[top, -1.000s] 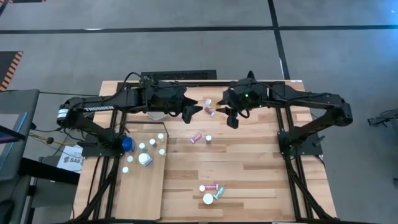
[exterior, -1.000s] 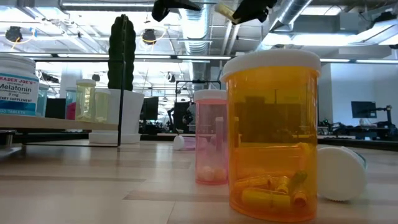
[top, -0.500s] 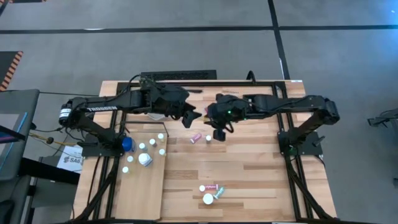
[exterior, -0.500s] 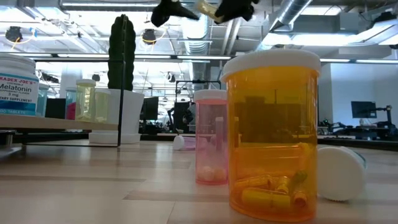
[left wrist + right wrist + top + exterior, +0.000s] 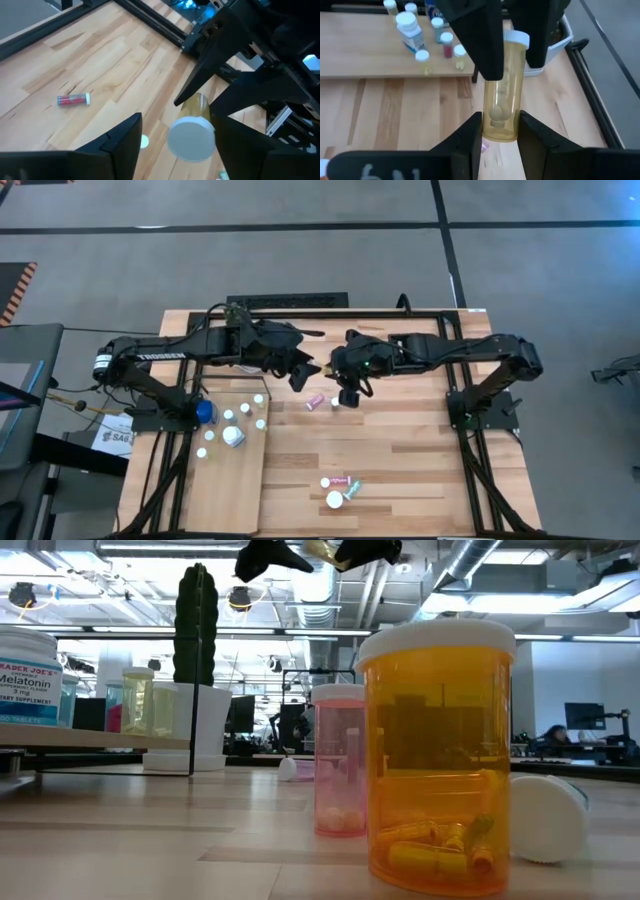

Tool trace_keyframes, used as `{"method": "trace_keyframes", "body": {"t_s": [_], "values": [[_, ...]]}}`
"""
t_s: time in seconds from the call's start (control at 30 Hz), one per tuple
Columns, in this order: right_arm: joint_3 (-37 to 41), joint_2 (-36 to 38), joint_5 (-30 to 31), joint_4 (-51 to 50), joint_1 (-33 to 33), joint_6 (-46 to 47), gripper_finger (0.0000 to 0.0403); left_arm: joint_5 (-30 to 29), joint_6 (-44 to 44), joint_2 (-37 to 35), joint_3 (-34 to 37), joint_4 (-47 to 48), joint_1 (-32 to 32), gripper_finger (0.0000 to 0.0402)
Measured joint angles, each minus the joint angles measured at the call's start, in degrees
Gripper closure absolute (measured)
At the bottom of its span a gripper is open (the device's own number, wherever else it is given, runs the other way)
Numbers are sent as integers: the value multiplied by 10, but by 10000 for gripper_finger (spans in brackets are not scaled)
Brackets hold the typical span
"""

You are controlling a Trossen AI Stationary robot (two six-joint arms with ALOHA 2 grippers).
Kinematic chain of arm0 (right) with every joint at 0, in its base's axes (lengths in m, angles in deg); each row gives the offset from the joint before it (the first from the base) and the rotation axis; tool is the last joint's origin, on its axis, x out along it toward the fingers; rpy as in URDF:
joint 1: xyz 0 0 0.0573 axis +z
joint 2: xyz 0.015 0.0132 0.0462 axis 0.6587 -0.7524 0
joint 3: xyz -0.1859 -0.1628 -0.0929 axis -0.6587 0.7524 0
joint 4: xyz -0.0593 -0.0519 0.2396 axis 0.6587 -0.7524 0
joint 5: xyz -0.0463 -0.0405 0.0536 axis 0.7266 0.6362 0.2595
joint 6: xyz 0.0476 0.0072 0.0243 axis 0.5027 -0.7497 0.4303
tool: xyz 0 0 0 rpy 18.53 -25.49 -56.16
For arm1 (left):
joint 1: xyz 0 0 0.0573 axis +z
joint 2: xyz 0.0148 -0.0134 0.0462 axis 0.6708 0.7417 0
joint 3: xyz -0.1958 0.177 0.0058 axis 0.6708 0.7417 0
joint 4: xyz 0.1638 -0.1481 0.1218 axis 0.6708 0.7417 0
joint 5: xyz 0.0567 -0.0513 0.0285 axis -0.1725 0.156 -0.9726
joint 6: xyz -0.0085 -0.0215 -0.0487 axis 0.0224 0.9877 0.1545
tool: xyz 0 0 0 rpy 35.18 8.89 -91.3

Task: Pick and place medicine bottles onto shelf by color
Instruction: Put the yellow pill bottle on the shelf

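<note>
My right gripper point(image 5: 338, 372) is shut on a pale amber bottle point(image 5: 503, 95) with a white cap, high above the table's middle. My left gripper point(image 5: 306, 370) faces it, open. Its fingers point(image 5: 480, 45) stand on either side of the bottle's cap end point(image 5: 191, 138); I cannot tell whether they touch it. Both grippers show at the top of the low view with the bottle point(image 5: 322, 550) between them. Several small bottles point(image 5: 245, 408) stand on the pale shelf board point(image 5: 228, 480) at the left. My right gripper pinches the amber bottle's body near its bottom end point(image 5: 501, 131) between its two fingers, which lie along the bottle. The bottle is lifted clear of the table, its cap end pointing toward the table's left and my left gripper.
A pink bottle point(image 5: 315, 401) lies on the table below the grippers beside a white-capped one point(image 5: 335, 402). Near the front edge stand an amber bottle point(image 5: 440, 755) and a pink one point(image 5: 340, 760), with another lying by them point(image 5: 548, 818). A blue bottle point(image 5: 204, 412) stands by the shelf.
My right gripper has carried the amber bottle toward the table's left, up to my left gripper, staying high above the table. The bottle's cap end now lies between my left gripper's open fingers.
</note>
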Motion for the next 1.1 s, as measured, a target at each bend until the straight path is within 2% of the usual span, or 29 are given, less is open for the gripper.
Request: {"method": "trace_keyframes", "body": {"t_s": [0.43, 0.57, 0.7, 0.83, 0.93, 1.1], "values": [[0, 2, -1, 5, -4, -5, 283, 21, -3, 0, 0, -5, 0, 296], [0, 6, -2, -3, -4, -4, 271, 24, -3, 0, 0, -14, 0, 311], [-1, 9, -7, -34, -4, 14, 236, 20, -3, 0, 0, -19, 0, 308], [-27, 10, -22, -103, -4, 20, 189, 19, 2, 0, 0, -34, 0, 306], [-64, 11, -21, -217, -4, 20, 162, 17, 16, 0, 0, -38, 0, 307], [-101, 23, -20, -361, -4, 30, 155, 17, 75, 4, 0, -37, -13, 305]]}}
